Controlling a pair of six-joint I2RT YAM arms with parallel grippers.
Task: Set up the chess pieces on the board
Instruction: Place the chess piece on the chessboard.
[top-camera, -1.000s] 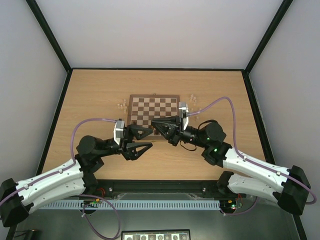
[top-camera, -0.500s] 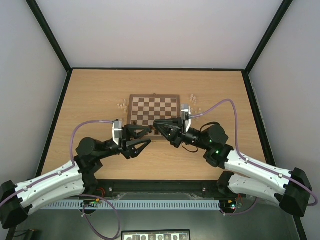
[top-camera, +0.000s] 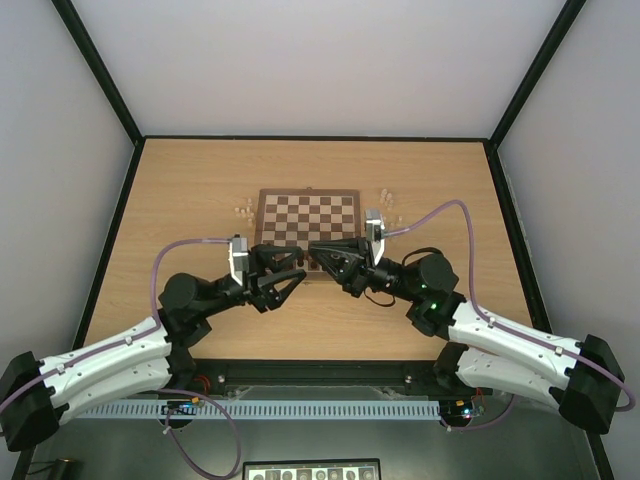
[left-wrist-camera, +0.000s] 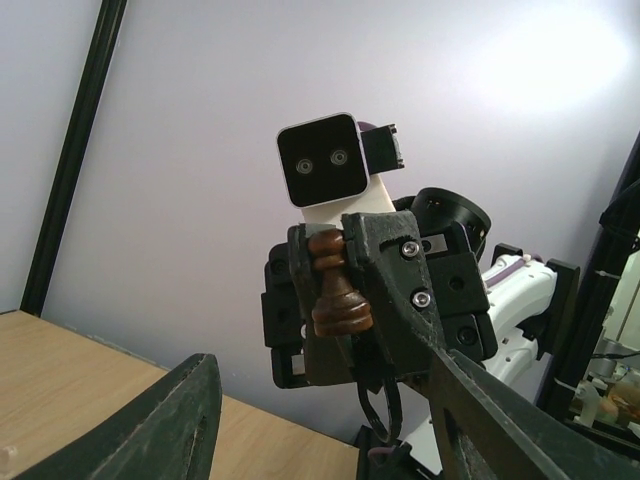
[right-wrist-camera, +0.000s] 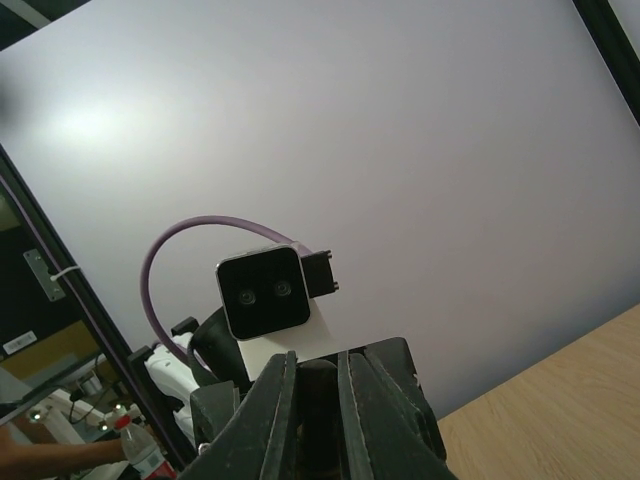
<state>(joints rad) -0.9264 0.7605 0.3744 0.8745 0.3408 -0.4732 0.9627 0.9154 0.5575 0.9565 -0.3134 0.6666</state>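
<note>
The board (top-camera: 307, 194) lies at the table's middle, with a few dark pieces seen on its near squares. My right gripper (top-camera: 316, 250) hovers over the board's near edge, shut on a dark brown chess piece (left-wrist-camera: 338, 290). In the right wrist view the piece (right-wrist-camera: 318, 405) shows as a dark shape between the right fingers (right-wrist-camera: 279, 415). My left gripper (top-camera: 298, 270) faces the right one, open and empty. In the left wrist view its fingers (left-wrist-camera: 165, 425) stand on either side of the held piece, apart from it. Small pale pieces lie left (top-camera: 243, 210) and right (top-camera: 388, 204) of the board.
Both arms meet tip to tip over the board's near edge. The purple cables (top-camera: 440, 207) arch above the table. Black frame rails (top-camera: 125, 200) edge the tabletop at left, right and back.
My left gripper has shifted slightly, still open. The right gripper has shifted slightly right, still holding the dark piece.
</note>
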